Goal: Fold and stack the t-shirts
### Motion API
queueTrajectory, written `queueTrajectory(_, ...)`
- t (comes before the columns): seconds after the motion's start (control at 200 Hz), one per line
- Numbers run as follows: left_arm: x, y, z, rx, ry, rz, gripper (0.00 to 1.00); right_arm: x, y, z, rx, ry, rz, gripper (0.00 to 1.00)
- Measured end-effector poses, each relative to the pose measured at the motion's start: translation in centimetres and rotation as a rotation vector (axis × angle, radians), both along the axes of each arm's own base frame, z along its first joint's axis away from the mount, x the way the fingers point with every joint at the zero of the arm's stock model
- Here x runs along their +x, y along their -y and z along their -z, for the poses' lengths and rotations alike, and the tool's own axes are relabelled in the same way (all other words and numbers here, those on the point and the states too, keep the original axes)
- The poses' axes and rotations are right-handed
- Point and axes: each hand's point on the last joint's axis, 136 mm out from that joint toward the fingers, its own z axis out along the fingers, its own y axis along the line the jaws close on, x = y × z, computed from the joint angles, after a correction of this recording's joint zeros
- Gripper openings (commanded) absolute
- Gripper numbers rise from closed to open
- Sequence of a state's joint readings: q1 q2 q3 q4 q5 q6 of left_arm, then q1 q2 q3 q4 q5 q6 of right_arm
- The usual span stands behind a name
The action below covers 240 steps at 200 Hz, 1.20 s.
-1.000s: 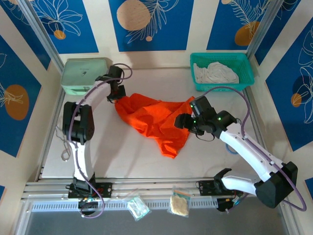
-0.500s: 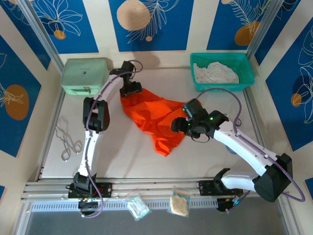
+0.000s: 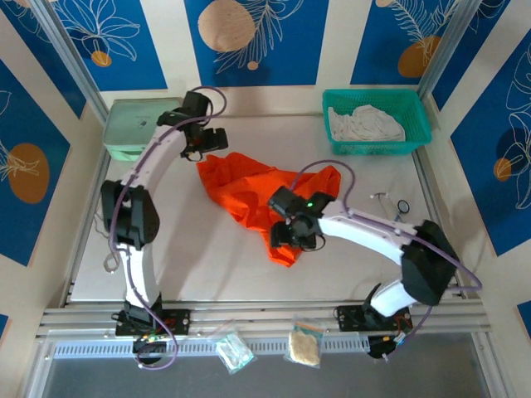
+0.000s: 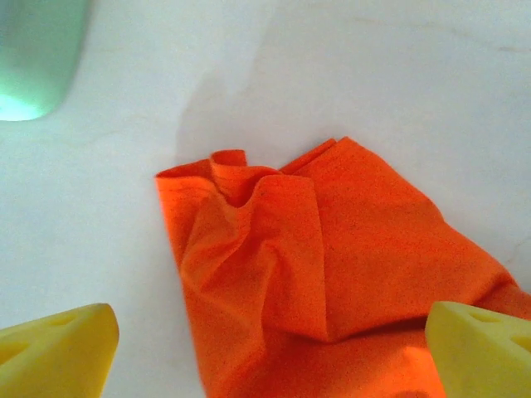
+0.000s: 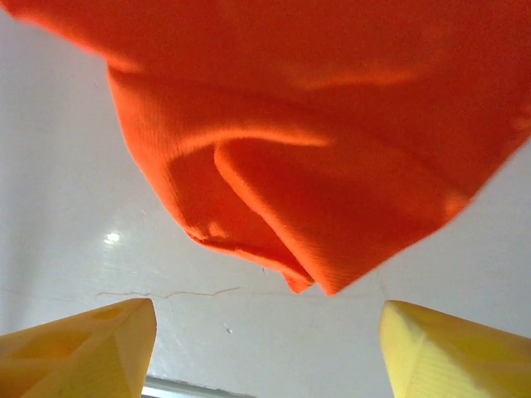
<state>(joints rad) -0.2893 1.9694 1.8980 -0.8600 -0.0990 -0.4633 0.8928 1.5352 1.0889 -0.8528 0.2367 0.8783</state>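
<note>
Beneath left tool (image 4: 267,352), crumpled orange t-shirt (image 4: 332,249), ungripped

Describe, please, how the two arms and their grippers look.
The left arm and right arm are white tubular links with black joints, each with a looping purple-grey cable. The right one shows a small green light near its wrist. The left gripper and right gripper are black with yellow wedge-shaped fingertips.
</note>
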Motion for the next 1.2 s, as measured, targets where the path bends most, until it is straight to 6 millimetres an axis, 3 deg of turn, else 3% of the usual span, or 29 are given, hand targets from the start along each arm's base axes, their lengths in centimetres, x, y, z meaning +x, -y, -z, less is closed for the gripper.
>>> queueTrajectory(0.12, -1.9, -1.0, -0.8, 0.01, 0.013, -0.011, 0.98, -0.6, -2.0, 2.5, -0.064, -0.044, -0.052, 0.71)
queueTrajectory(0.275, -4.8, -2.0, 1.7, 0.032, -0.056, -0.015, 0.99, 0.9, -4.3, 4.2, -0.1, -0.038, -0.069, 0.61)
queueTrajectory(0.34, -6.0, -2.5, 2.6, 0.039, -0.081, -0.019, 0.99, 1.6, -4.7, 4.9, -0.118, -0.032, -0.074, 0.48)
queueTrajectory(0.39, -7.0, -2.9, 3.0, 0.042, -0.095, -0.025, 1.0, 1.9, -4.8, 5.5, -0.132, -0.034, -0.064, 0.32)
queueTrajectory(0.5, -8.3, -3.8, 2.5, 0.037, -0.089, -0.039, 0.99, 2.2, -4.2, 6.6, -0.163, -0.048, -0.059, 0.02)
queueTrajectory(0.585, -8.8, -4.2, 1.6, 0.03, -0.065, -0.047, 1.0, 2.8, -3.8, 6.4, -0.158, -0.043, -0.036, 0.0)
queueTrajectory(0.721, -9.9, -4.7, 0.4, 0.023, -0.04, -0.051, 1.0, 3.3, -3.3, 4.0, -0.119, -0.01, -0.051, 0.0)
queueTrajectory(0.891, -10.8, -4.7, -0.2, 0.01, -0.028, -0.039, 0.99, 3.2, -2.3, -3.4, 0.052, 0.053, -0.107, 0.0)
queueTrajectory(1.011, -11.4, -4.2, 1.0, -0.014, -0.061, -0.021, 0.93, 4.2, 0.4, -7.5, 0.161, 0.083, -0.076, 0.0)
queueTrajectory(1.096, -11.7, -3.8, 2.5, -0.027, -0.104, -0.007, 0.87, 5.3, 2.5, -8.6, 0.219, 0.086, -0.023, 0.0)
queueTrajectory(1.201, -11.5, -3.3, 4.9, -0.039, -0.162, -0.006, 0.78, 6.4, 4.6, -8.2, 0.252, 0.058, 0.039, 0.0)
